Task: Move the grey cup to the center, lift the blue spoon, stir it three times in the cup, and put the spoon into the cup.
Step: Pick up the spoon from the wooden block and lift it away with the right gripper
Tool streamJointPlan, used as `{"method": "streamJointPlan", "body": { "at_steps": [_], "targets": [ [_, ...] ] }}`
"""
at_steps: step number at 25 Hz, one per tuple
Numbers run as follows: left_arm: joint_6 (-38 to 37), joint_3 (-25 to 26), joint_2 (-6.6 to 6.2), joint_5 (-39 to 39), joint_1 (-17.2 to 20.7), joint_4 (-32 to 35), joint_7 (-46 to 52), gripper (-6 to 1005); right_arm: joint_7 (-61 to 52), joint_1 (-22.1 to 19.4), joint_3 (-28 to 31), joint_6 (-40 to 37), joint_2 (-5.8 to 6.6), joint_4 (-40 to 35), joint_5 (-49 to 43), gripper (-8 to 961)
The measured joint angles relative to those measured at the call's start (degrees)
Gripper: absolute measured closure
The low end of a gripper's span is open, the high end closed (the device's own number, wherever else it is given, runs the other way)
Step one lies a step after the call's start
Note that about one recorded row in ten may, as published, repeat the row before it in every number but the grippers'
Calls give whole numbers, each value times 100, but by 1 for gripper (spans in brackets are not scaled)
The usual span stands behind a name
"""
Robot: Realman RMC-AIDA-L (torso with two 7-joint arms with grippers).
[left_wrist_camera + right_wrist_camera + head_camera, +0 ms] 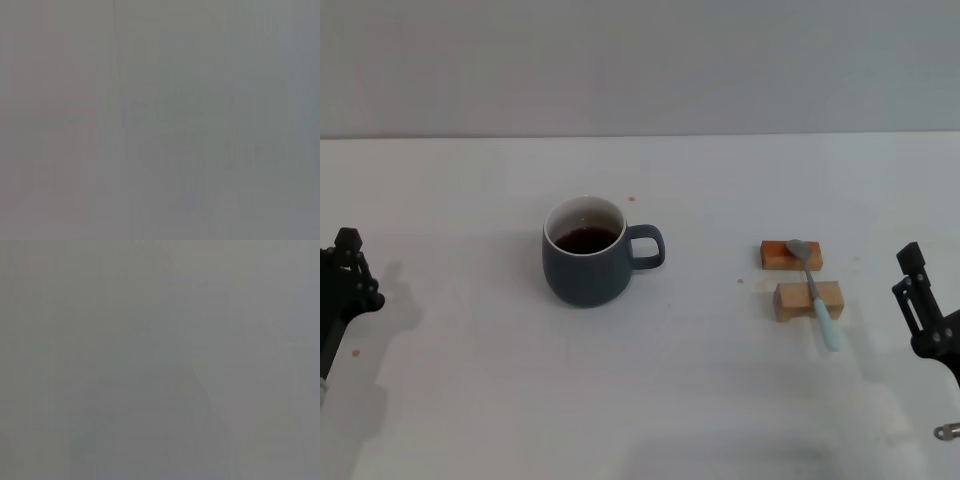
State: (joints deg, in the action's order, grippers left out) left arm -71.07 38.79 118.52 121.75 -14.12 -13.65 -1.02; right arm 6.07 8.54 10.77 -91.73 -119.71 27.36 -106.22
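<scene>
At three o'clock of our left gripper [350,275] stands the grey cup [586,252], nearer than our right gripper [923,300]; the left is shut on nothing, the right open.

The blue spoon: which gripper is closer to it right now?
Right. The right gripper sits at the table edge just beside the blue spoon; the left gripper is at the opposite edge, beyond the grey cup.

- The grey cup [586,262] is showing a dark blue-grey outside, a white inside and dark brown liquid.
- The blue spoon [814,290] is showing a grey metal bowl and a pale light-blue handle.
- The two wooden blocks [808,300] are looking tan, the farther one more orange.
- The table [470,400] is appearing white.
- Both grippers, left gripper [345,280] and right gripper [925,305], are showing black.
</scene>
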Motion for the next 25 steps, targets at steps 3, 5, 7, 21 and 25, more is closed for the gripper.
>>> {"method": "streamJointPlan", "body": {
  "at_steps": [3,5,7,21,25],
  "targets": [
    [132,-71,-18,41,-174,36,-1,1001,0,-8,-21,-27,1,23,-2,272],
    [211,-110,-17,42,-243,54,-12,1001,0,3,-51,-77,11,53,-2,272],
    [449,-257,0,50,-404,96,-53,1001,0,4,-70,-121,14,62,-2,272],
    [315,163,-3,4,-184,69,129,1001,-53,-78,-38,825,0,77,62,272],
    [-64,235,-6,1,-17,92,334,1001,-54,-105,-46,922,-7,77,64,273]
  ]
}}
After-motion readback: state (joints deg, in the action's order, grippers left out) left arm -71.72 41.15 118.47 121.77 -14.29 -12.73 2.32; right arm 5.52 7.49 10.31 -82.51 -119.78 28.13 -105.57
